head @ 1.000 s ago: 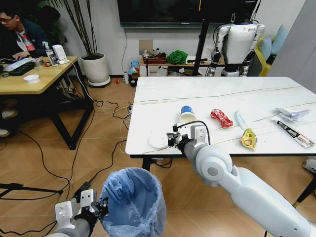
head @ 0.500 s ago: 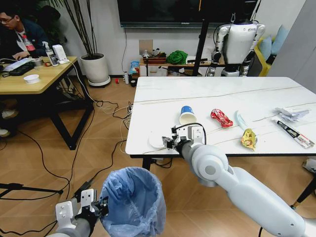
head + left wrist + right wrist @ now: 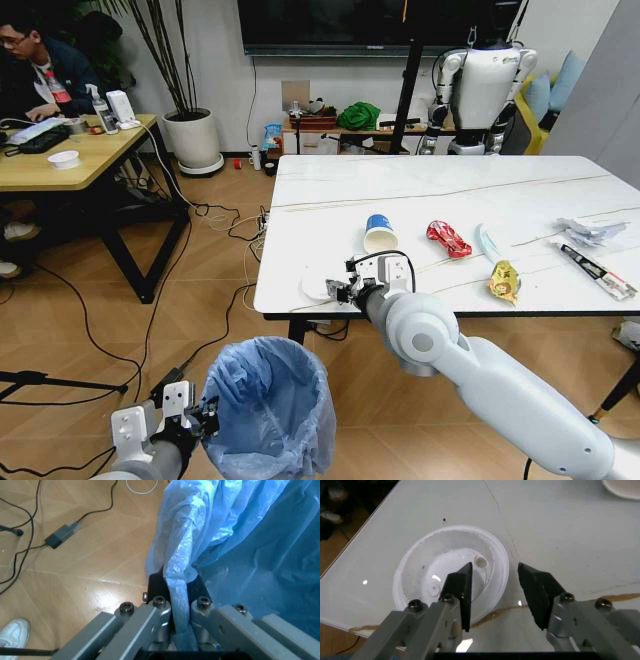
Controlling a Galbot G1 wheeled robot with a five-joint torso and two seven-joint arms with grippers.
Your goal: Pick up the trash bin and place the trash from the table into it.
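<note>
The trash bin (image 3: pixel 268 405), lined with a light-blue bag, hangs low in front of me. My left gripper (image 3: pixel 205 420) is shut on its rim, and the left wrist view shows the fingers (image 3: pixel 159 609) clamping the bag fold (image 3: pixel 180 573). My right gripper (image 3: pixel 335 291) hovers open over the white disc (image 3: pixel 312 288) near the table's (image 3: pixel 420 190) front left corner. In the right wrist view its gripper (image 3: pixel 495 592) straddles the disc's (image 3: pixel 435 573) rim. Further right lie the blue-rimmed cup (image 3: pixel 378 232), red wrapper (image 3: pixel 448 238), pale mask (image 3: pixel 488 243), yellow wrapper (image 3: pixel 504 280), crumpled paper (image 3: pixel 588 231) and long wrapper (image 3: pixel 597 271).
A wooden desk (image 3: pixel 70 160) with a seated person stands at the left. Cables (image 3: pixel 215 215) trail over the floor between desk and table. A potted plant (image 3: pixel 193 140) and another robot (image 3: pixel 480 90) stand by the back wall.
My right gripper has come down a little and still sits over the white disc. The left arm and the bin have stayed put.
</note>
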